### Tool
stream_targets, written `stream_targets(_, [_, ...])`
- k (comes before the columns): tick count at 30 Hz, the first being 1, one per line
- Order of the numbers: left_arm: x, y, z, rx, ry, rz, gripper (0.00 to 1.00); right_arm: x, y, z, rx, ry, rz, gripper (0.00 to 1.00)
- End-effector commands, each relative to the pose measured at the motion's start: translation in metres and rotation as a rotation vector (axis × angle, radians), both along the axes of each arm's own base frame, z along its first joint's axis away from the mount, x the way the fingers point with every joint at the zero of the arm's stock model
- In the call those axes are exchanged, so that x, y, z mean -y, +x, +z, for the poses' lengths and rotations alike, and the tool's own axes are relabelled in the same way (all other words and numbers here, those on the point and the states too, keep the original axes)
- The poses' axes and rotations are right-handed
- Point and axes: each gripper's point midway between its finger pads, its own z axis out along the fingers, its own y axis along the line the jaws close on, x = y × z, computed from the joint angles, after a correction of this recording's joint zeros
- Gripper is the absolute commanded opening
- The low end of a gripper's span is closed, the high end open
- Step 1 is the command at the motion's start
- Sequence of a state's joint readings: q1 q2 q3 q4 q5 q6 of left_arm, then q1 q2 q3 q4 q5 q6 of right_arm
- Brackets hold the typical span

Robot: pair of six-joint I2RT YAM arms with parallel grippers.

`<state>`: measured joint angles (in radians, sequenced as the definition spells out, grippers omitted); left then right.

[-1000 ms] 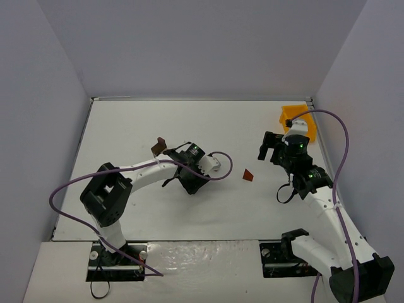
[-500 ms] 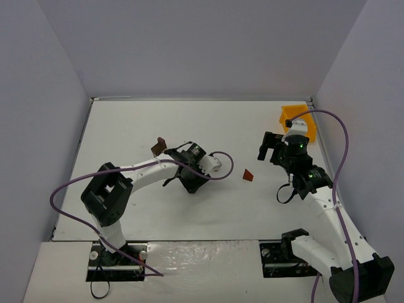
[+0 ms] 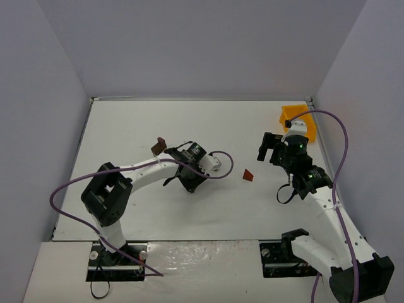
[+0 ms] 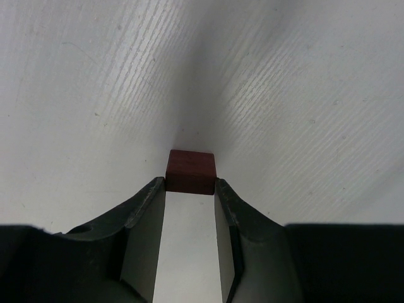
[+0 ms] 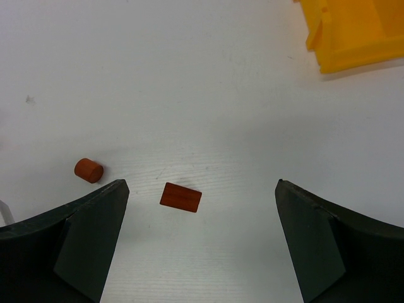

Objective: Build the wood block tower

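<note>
My left gripper (image 4: pixel 190 185) is shut on a small reddish-brown wood block (image 4: pixel 190 170), held at its fingertips. In the top view this gripper (image 3: pixel 164 149) and its brown block (image 3: pixel 159 146) are left of the table's centre. I cannot tell whether the block rests on other pieces, but a small separate stack of brown blocks shows behind it and to the left. My right gripper (image 5: pixel 202 182) is open and empty above a reddish-orange block (image 5: pixel 180 197) lying on the table. In the top view that gripper (image 3: pixel 270 149) is up and to the right of the block (image 3: pixel 249 175). A small reddish cylinder (image 5: pixel 88 170) lies to the left.
A yellow plastic bin (image 3: pixel 295 118) stands at the far right corner, just behind my right gripper; it also shows in the right wrist view (image 5: pixel 353 28). White walls close the table (image 3: pixel 189 208) on three sides. Purple cables loop off both arms.
</note>
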<state>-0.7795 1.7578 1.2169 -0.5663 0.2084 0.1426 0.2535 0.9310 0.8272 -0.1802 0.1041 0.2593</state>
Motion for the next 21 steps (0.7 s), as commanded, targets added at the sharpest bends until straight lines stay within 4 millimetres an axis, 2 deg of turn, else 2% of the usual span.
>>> stream_targets(1, [-0.001,0.014,0.073,0.133,-0.064,0.057,0.03,-0.004,0.008,0.021,0.063,0.020,0.022,1.00])
stream_targets(4, [-0.017,0.018,0.103,0.175,-0.058,0.098,0.01,-0.009,0.011,0.024,0.058,0.025,0.044,1.00])
stream_targets(9, [-0.043,0.036,0.146,0.241,-0.077,0.186,0.00,-0.015,0.015,0.028,0.048,0.020,0.089,1.00])
stream_targets(13, [-0.079,0.059,0.170,0.288,-0.103,0.291,0.00,-0.022,0.016,0.038,0.062,0.027,0.128,1.00])
stream_targets(18, [-0.114,0.086,0.172,0.291,-0.102,0.364,0.00,-0.030,0.018,0.040,0.054,0.030,0.176,1.00])
stream_targets(21, [-0.124,0.100,0.169,0.281,-0.106,0.382,0.00,-0.030,0.018,0.037,0.049,0.024,0.187,1.00])
